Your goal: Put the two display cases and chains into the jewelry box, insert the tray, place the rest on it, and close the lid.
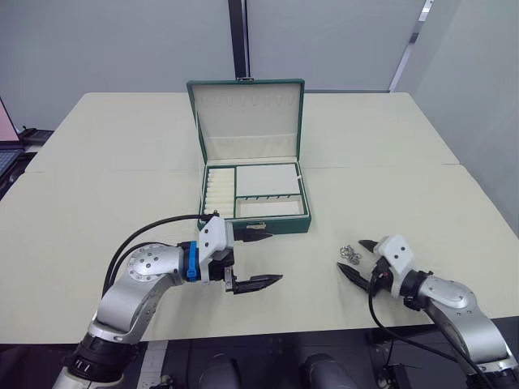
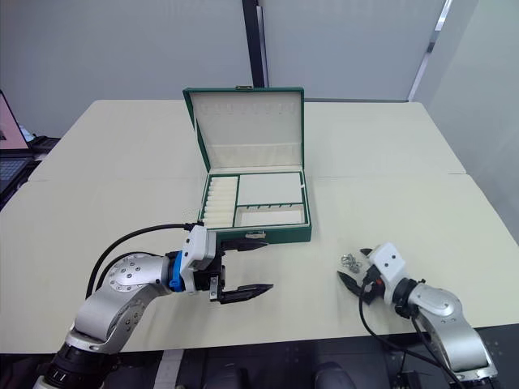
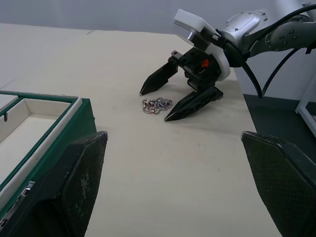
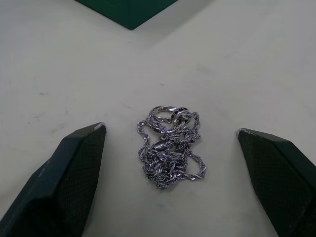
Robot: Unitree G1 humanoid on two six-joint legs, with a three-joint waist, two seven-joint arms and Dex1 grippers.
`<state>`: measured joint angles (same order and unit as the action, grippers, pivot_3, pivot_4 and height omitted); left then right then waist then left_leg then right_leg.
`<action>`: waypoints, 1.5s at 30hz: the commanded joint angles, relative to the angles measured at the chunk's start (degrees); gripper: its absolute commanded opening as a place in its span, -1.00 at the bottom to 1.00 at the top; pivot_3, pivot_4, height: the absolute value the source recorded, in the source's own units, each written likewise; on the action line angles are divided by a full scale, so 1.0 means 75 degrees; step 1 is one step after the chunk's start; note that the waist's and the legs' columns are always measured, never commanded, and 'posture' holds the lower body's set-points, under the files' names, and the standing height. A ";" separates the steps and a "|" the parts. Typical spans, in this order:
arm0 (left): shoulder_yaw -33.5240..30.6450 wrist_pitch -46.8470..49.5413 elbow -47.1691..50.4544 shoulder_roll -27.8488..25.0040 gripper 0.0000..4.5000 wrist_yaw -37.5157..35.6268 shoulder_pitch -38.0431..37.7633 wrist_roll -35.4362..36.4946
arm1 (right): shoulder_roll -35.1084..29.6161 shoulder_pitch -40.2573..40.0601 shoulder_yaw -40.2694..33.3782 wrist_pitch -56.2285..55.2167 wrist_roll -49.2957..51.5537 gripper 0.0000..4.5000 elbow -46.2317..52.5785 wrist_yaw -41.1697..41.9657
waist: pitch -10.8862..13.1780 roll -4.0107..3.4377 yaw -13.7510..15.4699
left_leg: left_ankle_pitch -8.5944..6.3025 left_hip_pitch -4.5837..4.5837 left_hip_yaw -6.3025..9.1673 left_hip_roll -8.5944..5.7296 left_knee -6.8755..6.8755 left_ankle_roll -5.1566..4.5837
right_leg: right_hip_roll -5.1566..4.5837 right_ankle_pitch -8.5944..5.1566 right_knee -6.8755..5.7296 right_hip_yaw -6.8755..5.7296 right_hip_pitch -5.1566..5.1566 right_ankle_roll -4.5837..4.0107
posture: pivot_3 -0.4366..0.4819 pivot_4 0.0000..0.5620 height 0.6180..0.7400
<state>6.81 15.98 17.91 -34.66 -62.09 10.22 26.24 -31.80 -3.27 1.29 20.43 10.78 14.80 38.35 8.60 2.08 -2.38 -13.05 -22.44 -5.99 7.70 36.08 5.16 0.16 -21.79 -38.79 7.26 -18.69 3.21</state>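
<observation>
Nearest my head camera are the two arms, brushed-metal shells with white wrist blocks and black, textured, tapering fingers. My left gripper hovers just in front of the box's front wall, spread wide with nothing between its fingers. My right gripper sits low over the table on the right, also spread wide and holding nothing; its two pointed fingers flank the chain without touching it, as both wrist views show.

Taking things by size, the table comes first: a broad, matte cream surface with a faint seam running across it level with the box.

Next is the box, a dark green rectangular case standing at the middle of the table. Its lid stands upright at the back, lined in smooth cream, with a row of small hooks near the top and a pocket across the lower part. Inside I see the tray seated in the box: a ribbed ring-roll strip on the left, a flat square cream compartment at the back right, and a narrow compartment along the front right. A small metal clasp sits on the front wall, near my left gripper.

Smallest is the chain, a tangled cluster of silvery twisted rope links with two rings at one end, lying on the table well right of the box.
</observation>
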 commanded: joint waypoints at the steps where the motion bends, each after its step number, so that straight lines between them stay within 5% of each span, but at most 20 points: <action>1: 0.0029 -0.0138 0.0139 0.0045 1.00 -0.0035 0.0083 0.0000 | 0.0017 -0.0183 0.0388 0.0454 -0.0143 0.83 -0.0251 -0.0008 | -0.0004 0.0005 0.0001 | 0.0000 0.0001 0.0001 0.0000 0.0000 0.0000 | 0.0000 0.0000 0.0000 -0.0001 0.0002 0.0000 | -0.05 -0.47 1.00; 8: 0.0064 -0.0146 0.0169 0.0113 1.00 0.0041 0.0031 -0.0007 | -0.0069 -0.0417 0.0411 0.0477 -0.0141 0.07 -0.0156 0.0128 | -0.0022 0.0013 0.0033 | -0.0001 0.0007 0.0019 -0.0001 0.0000 0.0000 | -0.0001 0.0000 0.0021 -0.0014 0.0027 0.0000 | -0.05 -0.47 1.00; 24: 0.0080 -0.0142 0.0100 0.0364 1.00 0.0249 0.0144 -0.0082 | -0.0143 -0.0331 0.0156 0.0653 0.0013 -0.92 -0.0141 0.0220 | -0.0027 0.0017 0.0078 | -0.0003 0.0012 0.0053 -0.0008 0.0000 -0.0001 | 0.0000 0.0000 0.0041 -0.0029 0.0058 -0.0001 | -0.05 -0.47 1.00; 33: 0.0032 -0.0045 0.0105 0.0492 1.00 0.0401 0.0181 -0.0006 | -0.0183 -0.0063 -0.0271 0.0983 0.0910 -0.94 0.0372 0.0525 | -0.0025 0.0015 0.0090 | -0.0004 0.0005 0.0062 -0.0010 -0.0002 0.0000 | 0.0000 -0.0001 0.0054 -0.0033 0.0062 -0.0001 | -0.05 -0.47 1.00; 45: -0.0613 0.0298 0.0588 0.0504 1.00 0.1119 -0.0179 0.0429 | -0.0642 0.1665 -0.0926 0.2583 0.2670 -0.94 0.1575 0.0737 | 0.0010 -0.0039 0.0090 | -0.0004 -0.0030 0.0086 -0.0014 -0.0005 0.0002 | 0.0005 0.0000 0.0090 -0.0035 0.0059 0.0000 | -0.05 -0.47 1.00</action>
<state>3.98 17.71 19.56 -30.95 -54.64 9.03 27.93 -36.06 8.40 -4.67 38.93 28.75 24.42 43.60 8.68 1.78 -1.71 -13.08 -22.72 -5.31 7.59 36.04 5.18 0.20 -21.79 -38.05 6.97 -18.25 3.21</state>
